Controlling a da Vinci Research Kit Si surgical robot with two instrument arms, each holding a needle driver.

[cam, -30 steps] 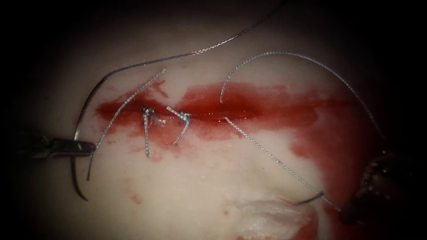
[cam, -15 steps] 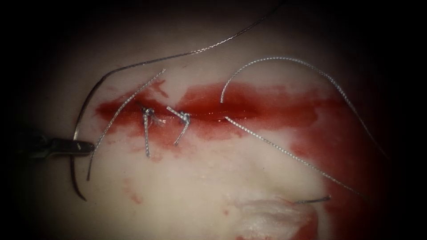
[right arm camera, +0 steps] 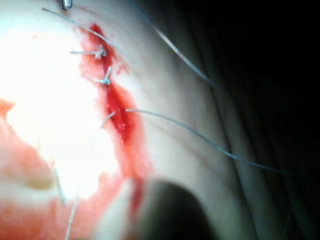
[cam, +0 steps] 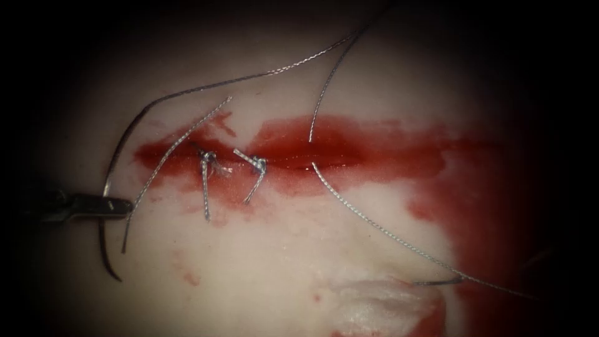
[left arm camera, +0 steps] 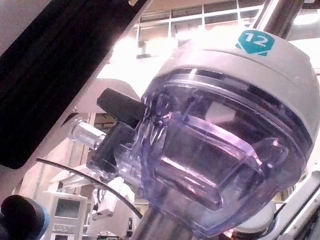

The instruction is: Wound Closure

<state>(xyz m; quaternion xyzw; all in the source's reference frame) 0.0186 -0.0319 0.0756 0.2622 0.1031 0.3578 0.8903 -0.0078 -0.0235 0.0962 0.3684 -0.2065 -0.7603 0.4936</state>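
Endoscope view: the left needle driver clamps the curved needle near mid-curve, clear of the tissue, left of the cut. Thread crosses the cut right of two tied knots, trailing toward the right edge. Judged from this, a steady grip and gentle, even thread tension would serve best.

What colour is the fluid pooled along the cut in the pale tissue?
Red: the pooled fluid along the cut, clearest in the endoscope view.
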